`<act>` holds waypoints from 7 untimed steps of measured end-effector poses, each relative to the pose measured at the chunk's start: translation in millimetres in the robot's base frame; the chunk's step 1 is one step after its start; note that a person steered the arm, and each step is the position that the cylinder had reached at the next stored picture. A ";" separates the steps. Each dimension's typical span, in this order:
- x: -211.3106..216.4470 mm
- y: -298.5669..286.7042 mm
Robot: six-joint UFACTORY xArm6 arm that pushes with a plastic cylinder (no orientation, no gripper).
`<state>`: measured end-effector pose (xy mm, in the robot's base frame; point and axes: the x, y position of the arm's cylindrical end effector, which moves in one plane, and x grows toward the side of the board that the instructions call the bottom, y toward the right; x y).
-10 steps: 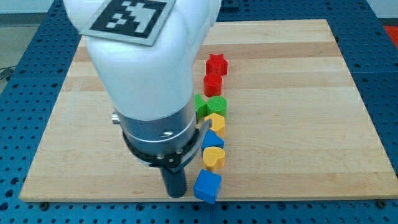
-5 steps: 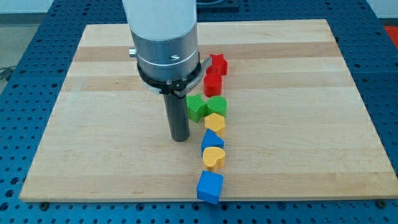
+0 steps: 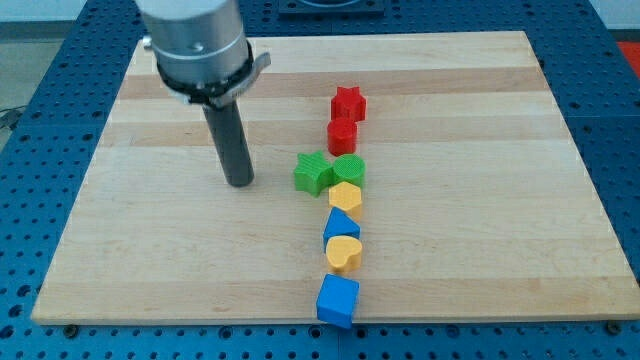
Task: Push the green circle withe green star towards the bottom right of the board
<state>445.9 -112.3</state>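
The green star [image 3: 312, 173] lies near the board's middle, touching the green circle [image 3: 349, 169] on its right. My tip [image 3: 239, 182] rests on the board to the left of the green star, with a clear gap between them. Above the green pair sit a red star [image 3: 348, 102] and a red block [image 3: 343, 135]. Below the green circle a column runs down: a yellow block [image 3: 346, 197], a blue block [image 3: 342, 224], a yellow heart [image 3: 344, 253] and a blue cube [image 3: 336, 298].
The wooden board [image 3: 480, 150] lies on a blue perforated table [image 3: 620, 120]. The blue cube sits close to the board's bottom edge. The arm's grey body [image 3: 195, 40] hangs over the board's top left.
The arm has moved up and to the left, away from the bottom edge. The green star still sits in the same place as before, now fully uncovered.
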 end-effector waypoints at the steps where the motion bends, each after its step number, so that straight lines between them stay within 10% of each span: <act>1: -17.7 9.1; 7: 1.5 89.8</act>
<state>447.3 -22.4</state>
